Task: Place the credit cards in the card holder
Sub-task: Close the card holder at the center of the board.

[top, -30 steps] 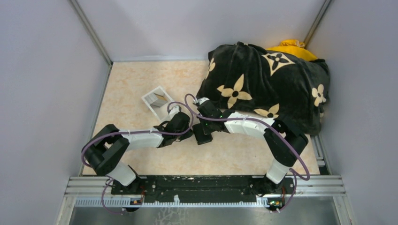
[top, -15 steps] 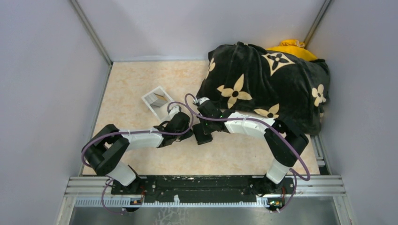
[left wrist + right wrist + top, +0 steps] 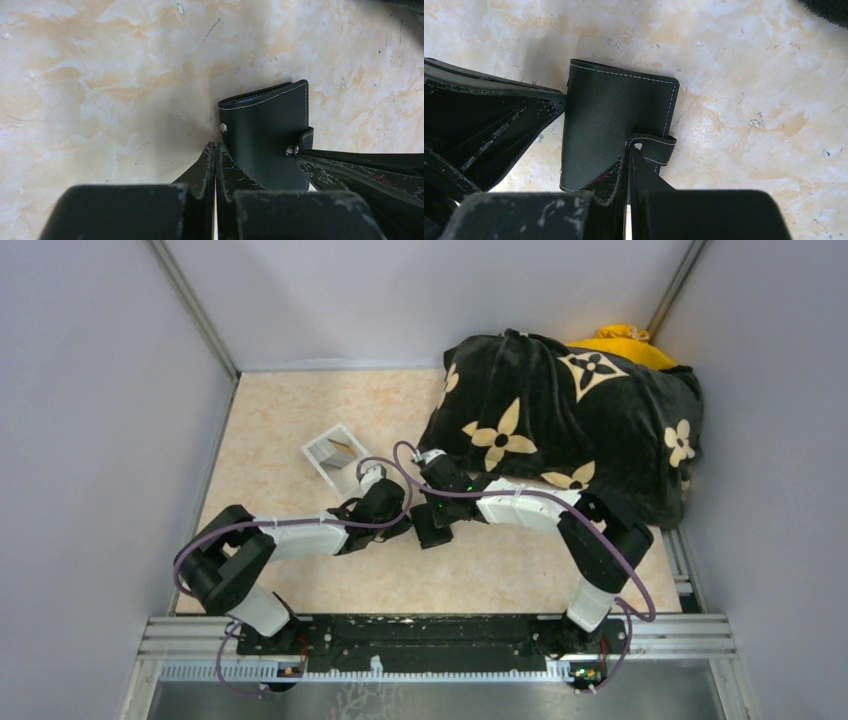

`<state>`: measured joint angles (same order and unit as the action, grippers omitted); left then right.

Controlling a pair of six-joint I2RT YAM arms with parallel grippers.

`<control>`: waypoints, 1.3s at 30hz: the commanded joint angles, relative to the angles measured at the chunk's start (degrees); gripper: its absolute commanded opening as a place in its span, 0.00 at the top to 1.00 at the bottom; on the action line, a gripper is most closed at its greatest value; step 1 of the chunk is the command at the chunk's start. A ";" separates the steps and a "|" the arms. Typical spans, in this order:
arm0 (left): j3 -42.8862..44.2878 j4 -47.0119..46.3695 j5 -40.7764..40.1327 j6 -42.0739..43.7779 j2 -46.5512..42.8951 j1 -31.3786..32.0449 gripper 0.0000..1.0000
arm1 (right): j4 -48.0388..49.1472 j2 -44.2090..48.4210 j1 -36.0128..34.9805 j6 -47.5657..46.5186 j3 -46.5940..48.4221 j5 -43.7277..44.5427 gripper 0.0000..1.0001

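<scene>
— What's moved?
— The right arm (image 3: 520, 510) edged slightly left.
— Tools?
— Both closed: left tool (image 3: 215, 148) beside the card holder (image 3: 614, 105), right tool (image 3: 629, 150) at its strap (image 3: 656, 149), on the tabletop (image 3: 749, 75).

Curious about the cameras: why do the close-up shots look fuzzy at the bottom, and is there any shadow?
Left wrist view: left gripper blurred, too near the lens; card holder sharp, soft shadow on the table beside it. Right wrist view: right gripper blurred likewise. Top view: even light.
</scene>
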<state>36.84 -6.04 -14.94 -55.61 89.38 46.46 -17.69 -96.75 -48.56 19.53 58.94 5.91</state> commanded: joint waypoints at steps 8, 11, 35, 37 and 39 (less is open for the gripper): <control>-1.42 6.99 0.39 1.86 2.63 -0.31 1.00 | 0.01 -0.52 0.32 -0.36 1.06 -0.52 1.00; -1.42 6.84 0.60 1.91 2.88 -0.31 1.00 | 0.18 -0.71 0.37 -0.47 1.01 -0.86 1.00; -3.65 2.60 2.89 2.06 3.15 -0.31 1.00 | -0.18 -2.73 -1.33 -0.29 4.18 -1.68 1.00; -4.89 0.57 3.62 2.09 3.00 -0.31 1.00 | -0.12 -3.00 -1.39 -0.13 4.38 -1.93 1.00; -5.90 -1.38 4.67 2.14 3.07 -0.36 1.00 | -0.15 -3.23 -1.46 -0.11 4.58 -2.04 1.00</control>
<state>35.18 -10.11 -13.61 -55.37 89.62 46.11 -19.25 -98.72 -49.08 19.46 60.88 5.52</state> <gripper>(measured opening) 0.004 0.007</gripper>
